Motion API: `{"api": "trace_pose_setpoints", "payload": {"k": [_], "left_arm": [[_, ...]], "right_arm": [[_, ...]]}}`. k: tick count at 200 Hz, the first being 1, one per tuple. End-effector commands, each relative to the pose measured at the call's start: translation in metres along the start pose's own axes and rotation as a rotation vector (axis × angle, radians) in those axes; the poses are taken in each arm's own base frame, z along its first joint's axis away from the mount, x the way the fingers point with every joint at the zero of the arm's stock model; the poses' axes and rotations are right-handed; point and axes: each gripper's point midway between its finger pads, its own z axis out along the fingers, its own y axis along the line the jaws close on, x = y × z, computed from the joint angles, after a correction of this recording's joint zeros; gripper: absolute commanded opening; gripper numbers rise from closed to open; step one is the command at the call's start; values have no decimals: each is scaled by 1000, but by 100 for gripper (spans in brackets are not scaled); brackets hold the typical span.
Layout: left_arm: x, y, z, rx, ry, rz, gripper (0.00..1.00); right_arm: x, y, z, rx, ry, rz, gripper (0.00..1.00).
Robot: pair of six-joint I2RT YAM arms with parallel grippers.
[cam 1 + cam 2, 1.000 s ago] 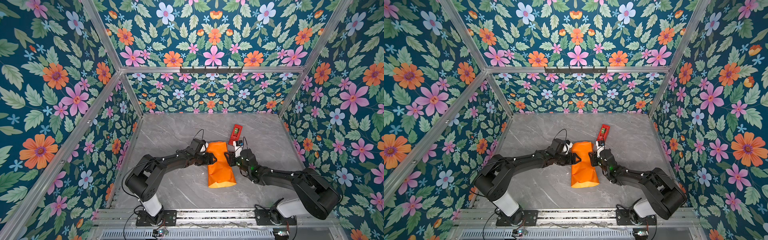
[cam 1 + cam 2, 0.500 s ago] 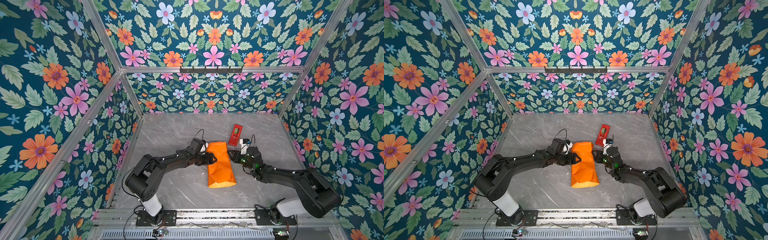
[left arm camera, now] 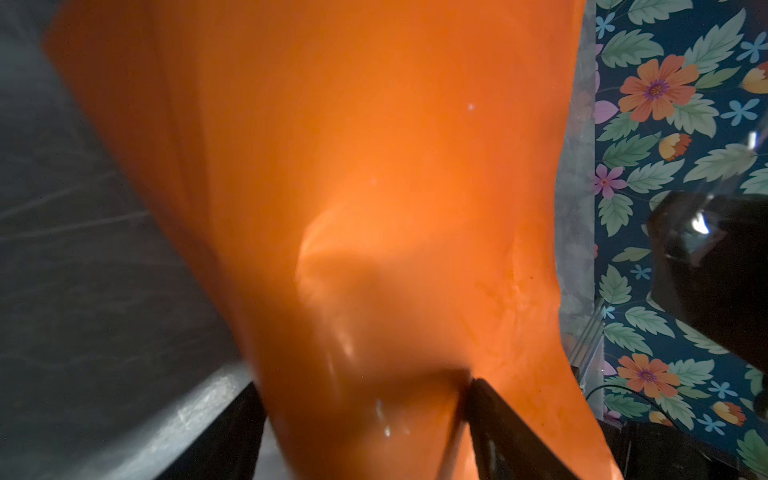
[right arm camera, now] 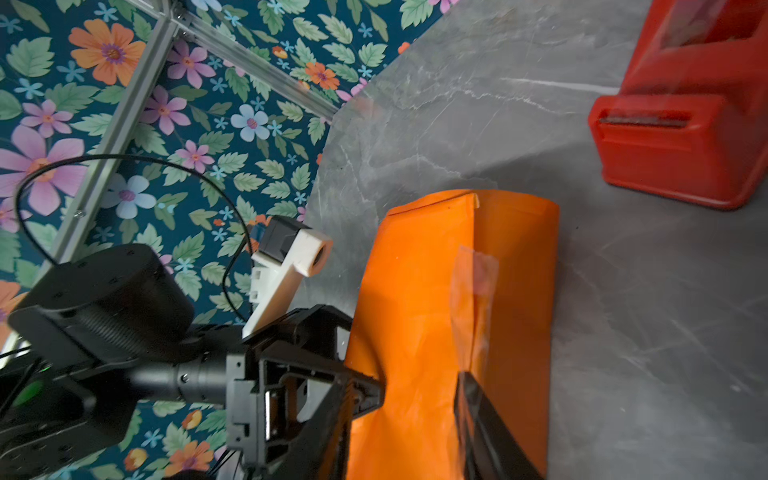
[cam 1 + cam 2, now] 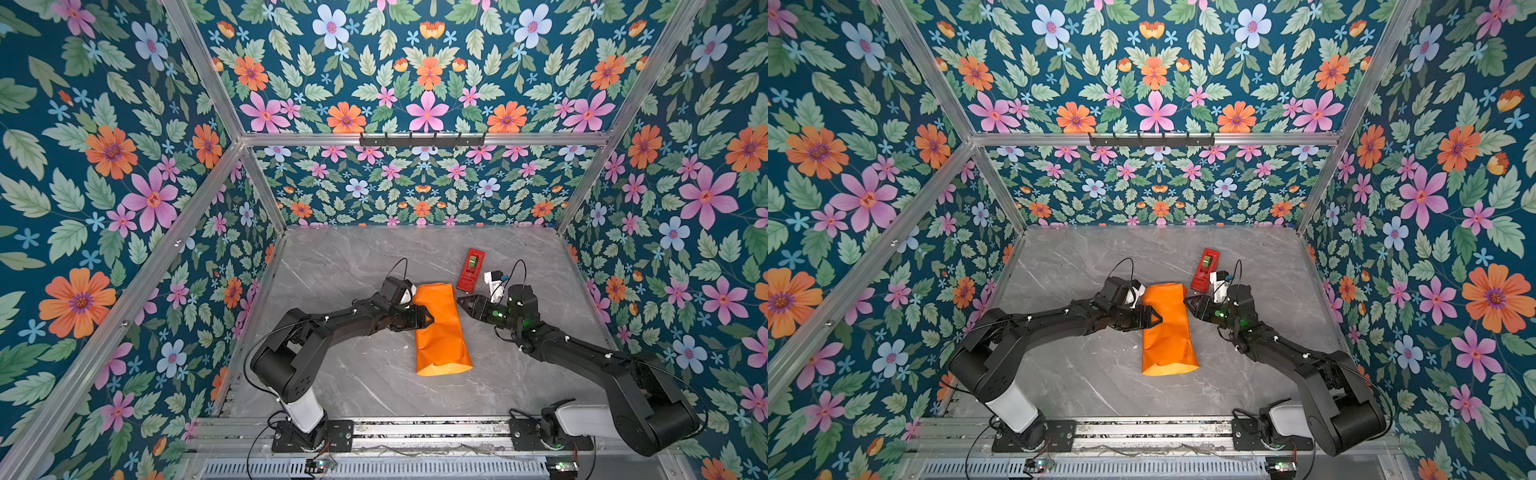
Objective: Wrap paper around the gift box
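Paper (image 5: 440, 332), glossy orange, lies rolled into a flattened sleeve near the middle of the desk (image 5: 353, 270). Its long axis runs from about 12 o'clock to 6 o'clock, leaning slightly toward 5. At the 6 o'clock end the sleeve gapes a little and a duller yellow-orange inner face shows. The gift box is hidden in every view.

The left gripper (image 5: 426, 321) meets the paper from 9 o'clock, its tip over the edge where the sheet is dented. In the left wrist view its jaws stand wide, with the paper filling the gap and lying against both fingers (image 3: 498, 424), so they are grasping it.

The right gripper (image 5: 462, 300) hovers at about 2 o'clock, just beside the paper's edge. Only one of its fingers (image 4: 486, 424) shows clearly in the right wrist view, but its jaws are partly open.

A strip of clear tape (image 4: 473, 282) lies along the paper's seam. A red tape dispenser (image 5: 471, 270) stands on the desk at 1 o'clock from the paper, near it but not touching.
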Motion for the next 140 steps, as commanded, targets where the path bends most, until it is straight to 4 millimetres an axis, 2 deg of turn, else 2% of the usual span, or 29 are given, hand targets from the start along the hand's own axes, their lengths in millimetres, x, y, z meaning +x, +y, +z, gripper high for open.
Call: {"api": "trace_pose_setpoints", "payload": {"k": [1, 24, 38, 53, 103, 140], "left_arm": [[25, 50, -2, -220, 69, -36, 77], [26, 49, -2, -219, 70, -37, 77], [25, 49, -2, -218, 69, -35, 77], [26, 50, -2, -221, 70, -34, 77], [26, 50, -1, -220, 73, -36, 77], [25, 50, -1, -220, 72, -36, 77]], "right_arm": [[17, 22, -4, -120, 128, 29, 44], [21, 34, -5, -179, 185, 27, 48], [22, 36, -7, -195, 194, 25, 59], [22, 39, -9, -216, 205, 16, 64], [32, 58, -14, -347, 299, -34, 65], [33, 59, -10, -378, 335, -60, 63]]}}
